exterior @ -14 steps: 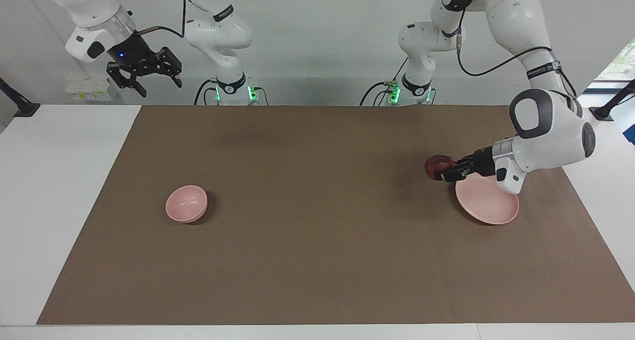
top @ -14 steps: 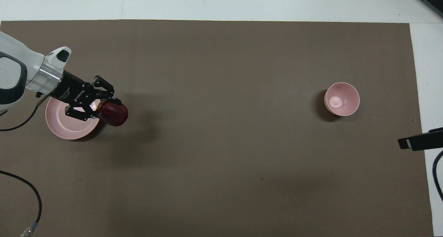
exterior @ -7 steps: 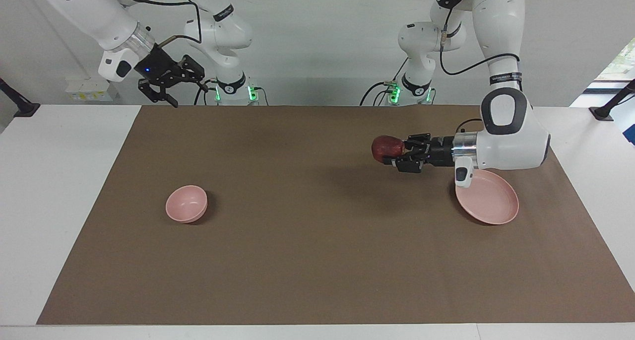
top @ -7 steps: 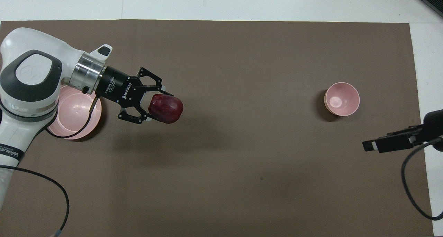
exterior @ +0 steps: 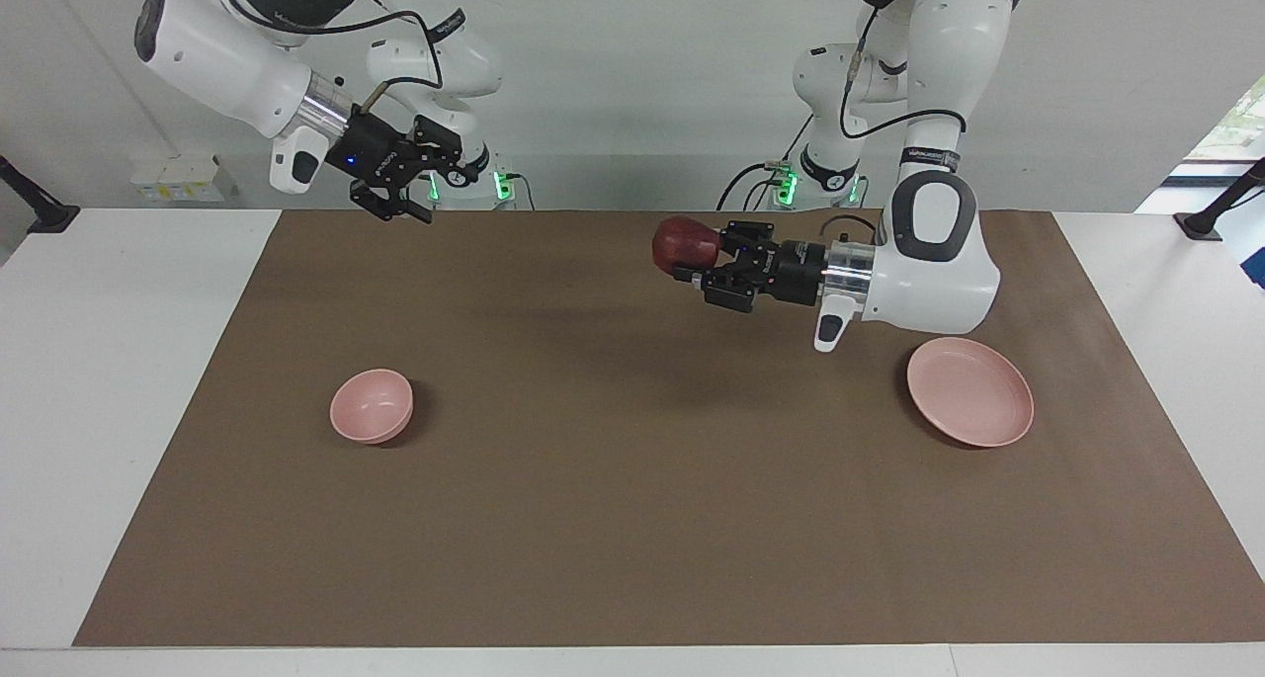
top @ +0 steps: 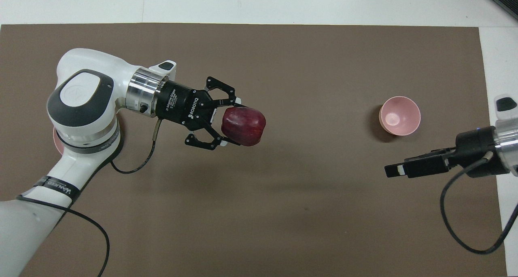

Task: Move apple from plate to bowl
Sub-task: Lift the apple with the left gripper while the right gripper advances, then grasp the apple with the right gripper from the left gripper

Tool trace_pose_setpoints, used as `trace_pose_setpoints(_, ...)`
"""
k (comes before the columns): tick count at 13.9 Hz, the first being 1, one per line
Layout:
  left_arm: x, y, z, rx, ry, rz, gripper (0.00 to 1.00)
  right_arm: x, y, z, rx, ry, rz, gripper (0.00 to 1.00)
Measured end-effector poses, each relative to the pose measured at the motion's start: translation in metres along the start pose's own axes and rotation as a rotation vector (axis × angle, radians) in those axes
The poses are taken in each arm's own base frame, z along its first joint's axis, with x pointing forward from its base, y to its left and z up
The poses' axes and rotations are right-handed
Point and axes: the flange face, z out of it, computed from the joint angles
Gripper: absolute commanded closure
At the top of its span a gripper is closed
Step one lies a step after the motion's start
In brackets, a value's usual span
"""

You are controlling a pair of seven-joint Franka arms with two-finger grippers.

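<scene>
My left gripper (exterior: 704, 260) is shut on the dark red apple (exterior: 685, 243) and holds it in the air over the middle of the mat; both show in the overhead view too, the gripper (top: 226, 124) and the apple (top: 244, 126). The pale pink plate (exterior: 970, 392) lies bare toward the left arm's end; in the overhead view only a sliver of the plate (top: 56, 141) shows under the left arm. The small pink bowl (exterior: 372, 405) stands empty toward the right arm's end (top: 400, 115). My right gripper (exterior: 420, 188) is open and empty, raised over the mat near the small bowl.
A brown mat (exterior: 632, 539) covers most of the white table (exterior: 119, 380). The left arm's black cable (top: 93, 228) hangs high over the mat near the robots. The right arm's cable (top: 465, 236) loops at its end.
My left gripper has lifted the apple off the plate and carried it higher, toward the table's middle. My right gripper has swung in from the table's end toward the middle.
</scene>
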Motion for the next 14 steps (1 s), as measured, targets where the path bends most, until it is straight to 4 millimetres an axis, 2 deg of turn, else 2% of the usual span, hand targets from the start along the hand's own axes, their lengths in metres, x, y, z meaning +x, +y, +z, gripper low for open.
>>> trace_pose_setpoints(4,-0.004,0.002,0.066,-0.105,-0.042,-0.093,1.00,0.005,-0.006,0.009,0.166,0.058,0.050,0.00)
trace_pose_setpoints(10,-0.017,-0.026,0.161,-0.141,-0.069,-0.202,1.00,0.009,-0.024,0.010,0.258,0.088,0.185,0.00)
trace_pose_setpoints(12,-0.023,-0.033,0.181,-0.164,-0.086,-0.220,1.00,0.011,-0.027,0.013,0.265,0.085,0.242,0.00)
trace_pose_setpoints(14,-0.027,-0.037,0.190,-0.172,-0.097,-0.229,1.00,0.012,-0.027,0.013,0.272,0.085,0.284,0.00)
